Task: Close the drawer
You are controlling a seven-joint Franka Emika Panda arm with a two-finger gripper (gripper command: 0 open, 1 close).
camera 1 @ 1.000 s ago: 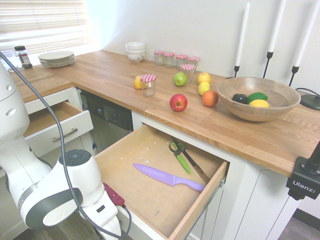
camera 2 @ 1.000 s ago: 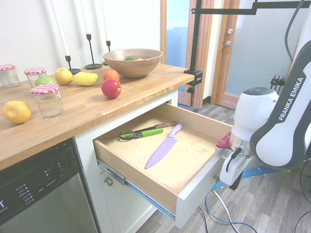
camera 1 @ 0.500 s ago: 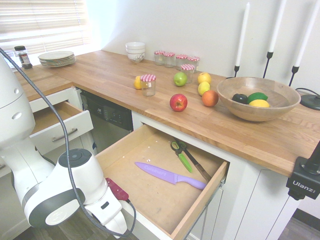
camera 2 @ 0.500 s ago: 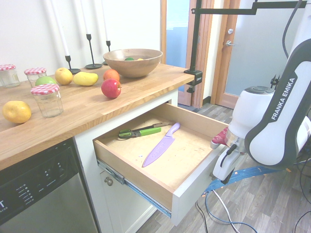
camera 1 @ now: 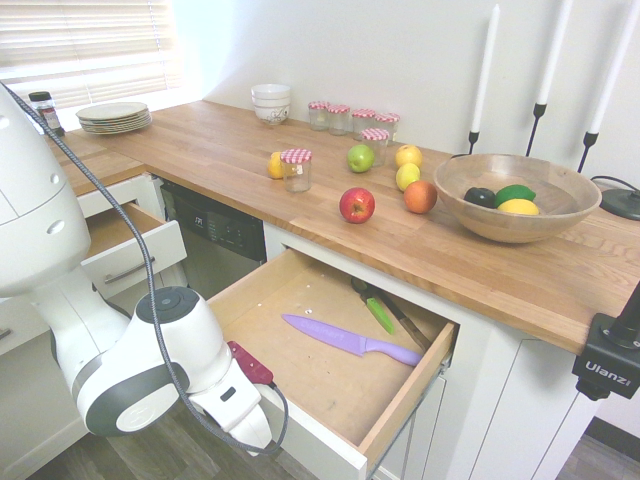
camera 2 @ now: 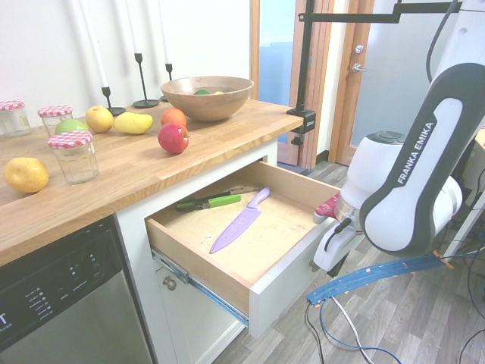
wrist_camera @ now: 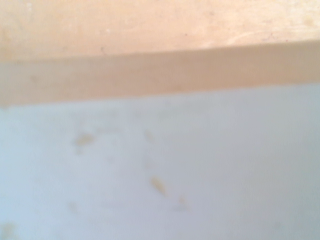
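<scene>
The wide drawer (camera 1: 405, 398) stands partly pulled out under the wooden counter. Its pale plywood box holds a purple knife (camera 1: 350, 340) and green-handled scissors (camera 1: 378, 312). In the second exterior view its flat white front (camera 2: 284, 274) faces the arm, and the knife (camera 2: 239, 220) and scissors (camera 2: 204, 202) lie inside. My gripper (camera 2: 328, 226) rests against the outer face of that front, near its upper edge; from the other side the gripper (camera 1: 250, 385) is mostly hidden by the arm. The handle is hidden. The wrist view fills with the blurred white front (wrist_camera: 160, 165) and the wood edge above it.
A narrower white-fronted drawer (camera 1: 130, 255) stands open at the left, beside the dishwasher (camera 1: 215, 235). The counter (camera 1: 220, 150) carries apples, lemons, jars, plates and a wooden fruit bowl (camera 1: 515, 195). Wood floor lies below the arm.
The drawer has slid inward toward the cabinet, with the knife and scissors riding along. The arm has followed it, staying against the white front.
</scene>
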